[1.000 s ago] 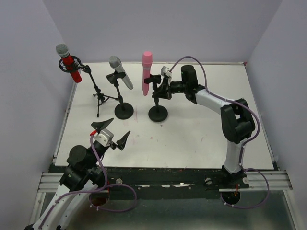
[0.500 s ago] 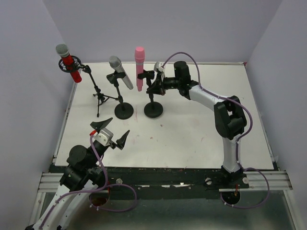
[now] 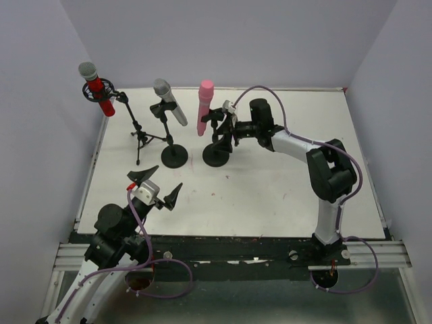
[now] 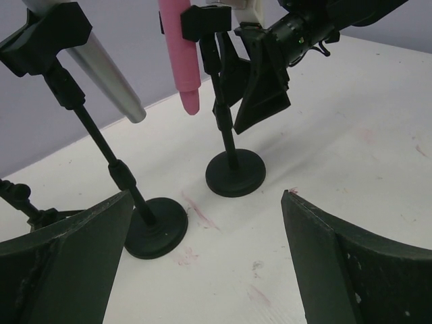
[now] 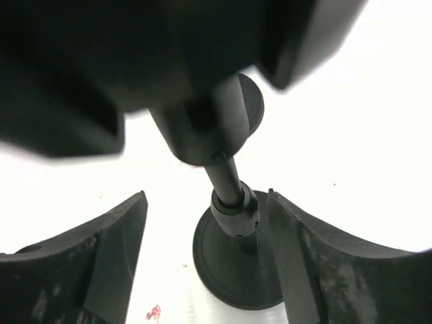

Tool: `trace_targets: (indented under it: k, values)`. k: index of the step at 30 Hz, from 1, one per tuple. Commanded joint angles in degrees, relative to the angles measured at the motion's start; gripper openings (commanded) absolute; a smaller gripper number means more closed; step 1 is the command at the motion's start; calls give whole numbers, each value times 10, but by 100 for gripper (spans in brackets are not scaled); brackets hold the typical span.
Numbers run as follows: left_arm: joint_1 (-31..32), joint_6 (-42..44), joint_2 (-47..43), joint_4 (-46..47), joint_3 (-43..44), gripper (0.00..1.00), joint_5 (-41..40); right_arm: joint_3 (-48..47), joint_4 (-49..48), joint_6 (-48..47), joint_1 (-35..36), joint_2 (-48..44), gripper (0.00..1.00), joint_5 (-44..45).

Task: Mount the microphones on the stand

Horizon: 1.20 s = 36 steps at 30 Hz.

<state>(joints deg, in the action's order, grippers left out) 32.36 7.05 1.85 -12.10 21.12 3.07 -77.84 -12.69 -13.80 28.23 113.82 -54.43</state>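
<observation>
Three on black stands [image 3: 174, 155], far side: glittery red microphone [image 3: 98, 88], silver mesh head, leftmost; silver-grey microphone [image 3: 169, 101] mid; pink microphone [image 3: 204, 106] tilted rightmost. Right gripper [image 3: 223, 128] parted around its pole [image 5: 226, 175], gripping nothing; left gripper [image 3: 160, 183] wide, near edge. White scuffed table [image 3: 283, 175], pale lilac walls [image 3: 270, 40].

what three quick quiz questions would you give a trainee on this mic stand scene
1. True or false: the left claw is open and holds nothing.
2. Which microphone sits on the tripod stand? A red, B pink, C silver-grey.
3. Fill in: the right claw has its jaws open on either side of the ___ microphone's stand pole.
Key: 1 true; 2 A, the red microphone; 3 pink, the pink microphone.
</observation>
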Motion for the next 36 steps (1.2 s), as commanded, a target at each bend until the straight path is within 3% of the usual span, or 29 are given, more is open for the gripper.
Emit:
trace_targets:
  k: [1,7,13,18,23,26,28,31,34,36]
  values:
    - [-5,-4,3,8,-3,99,10,30,-37,19,-10,-44,83,20]
    - [-5,-19,-6,8,-1,99,10,59,-11,8,-23,-77,100,27]
    - [-4,-67,17,-4,30,99,-5,101,95,-49,-48,-168,100,51]
    - [-5,-110,93,-56,103,99,-23,116,252,-82,-88,-270,100,135]
    - [-21,-121,147,-86,157,99,-65,146,309,-10,-168,-394,100,243]
    - [-55,-133,189,-110,192,99,-96,180,313,93,-177,-463,100,380]
    - [-89,-142,220,-117,211,99,-101,210,319,102,-181,-509,100,402]
    - [-159,-168,248,-110,206,99,-56,285,253,173,-210,-603,100,439]
    - [-201,-179,248,-100,173,99,-32,312,236,216,-240,-626,100,484]
    - [-203,-176,227,-99,164,99,-31,340,212,223,-258,-642,100,456]
